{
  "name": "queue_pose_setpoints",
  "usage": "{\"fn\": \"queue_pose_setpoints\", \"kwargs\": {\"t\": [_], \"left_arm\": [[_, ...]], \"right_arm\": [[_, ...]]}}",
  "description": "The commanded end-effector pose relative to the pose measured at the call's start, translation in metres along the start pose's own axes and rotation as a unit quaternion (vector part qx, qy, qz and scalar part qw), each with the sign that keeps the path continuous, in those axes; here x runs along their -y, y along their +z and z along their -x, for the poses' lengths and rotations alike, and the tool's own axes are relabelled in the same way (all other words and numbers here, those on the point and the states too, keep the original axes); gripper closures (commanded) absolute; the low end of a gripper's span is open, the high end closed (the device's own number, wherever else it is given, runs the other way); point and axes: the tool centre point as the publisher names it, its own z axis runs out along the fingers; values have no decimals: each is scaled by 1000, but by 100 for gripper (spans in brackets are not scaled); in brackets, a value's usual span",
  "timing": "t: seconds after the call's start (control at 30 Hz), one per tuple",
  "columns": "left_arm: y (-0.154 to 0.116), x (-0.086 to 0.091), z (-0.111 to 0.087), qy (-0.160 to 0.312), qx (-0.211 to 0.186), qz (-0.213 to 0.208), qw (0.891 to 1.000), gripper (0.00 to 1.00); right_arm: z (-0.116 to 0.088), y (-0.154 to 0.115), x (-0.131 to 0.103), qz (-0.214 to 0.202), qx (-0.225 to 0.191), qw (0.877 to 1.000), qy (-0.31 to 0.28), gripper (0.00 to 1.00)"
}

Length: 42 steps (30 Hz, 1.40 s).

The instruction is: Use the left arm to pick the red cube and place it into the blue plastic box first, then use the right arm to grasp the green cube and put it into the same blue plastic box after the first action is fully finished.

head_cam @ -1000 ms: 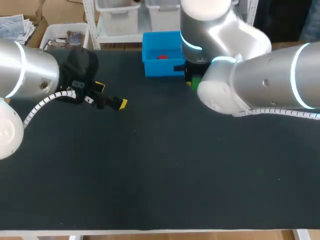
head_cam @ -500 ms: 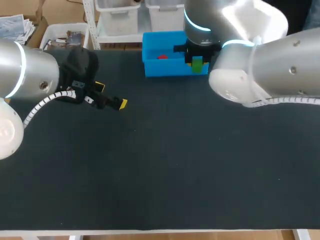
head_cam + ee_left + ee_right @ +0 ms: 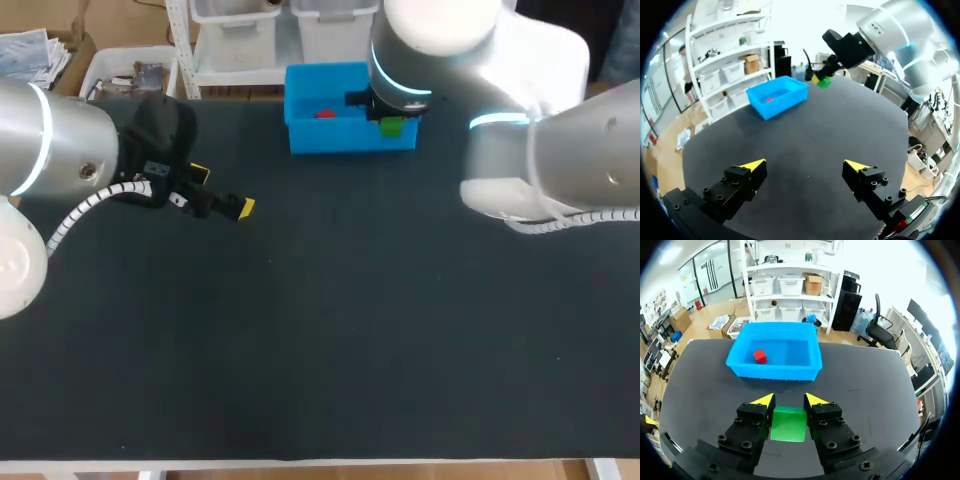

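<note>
- Head view: the right gripper [image 3: 392,120] holds the green cube [image 3: 393,127] near the blue plastic box [image 3: 310,138]. The red cube [image 3: 325,113] lies inside.
- Left wrist view: the left gripper [image 3: 807,167] hangs spread and empty.
- Right wrist view: both fingers pinch the green cube's flat sides. It looks light, rigid and smooth, so a centred hold suits it.

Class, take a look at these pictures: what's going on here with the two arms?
The red cube lies in the blue box. The right end effector is shut on the green cube, held in the air close to the box, not yet in it. The left end effector hangs open and empty over the table.
</note>
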Motion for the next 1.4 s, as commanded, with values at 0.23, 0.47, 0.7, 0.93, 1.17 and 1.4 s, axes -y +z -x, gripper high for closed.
{"fn": "queue_pose_setpoints", "kwargs": {"t": [0.23, 0.47, 0.7, 0.93, 1.17, 1.4], "left_arm": [[0, -2, -1, 1, 3, -4, 1000, 0], [0, -2, -1, 1, 3, -4, 1000, 0], [0, -2, -1, 1, 3, -4, 1000, 0], [0, -2, -1, 1, 3, -4, 1000, 0], [0, -2, -1, 1, 3, -4, 1000, 0], [0, -2, -1, 1, 3, -4, 1000, 0]], "right_arm": [[20, 22, 0, 6, 32, 999, 4, 100], [46, 50, 1, 8, 25, 1000, 11, 100], [70, 78, -1, 14, 17, 1000, 6, 100], [92, 99, 1, 17, 15, 1000, 4, 100], [105, 115, 5, 19, 11, 1000, 6, 100], [105, 129, 2, 22, 0, 1000, 5, 100]]}}
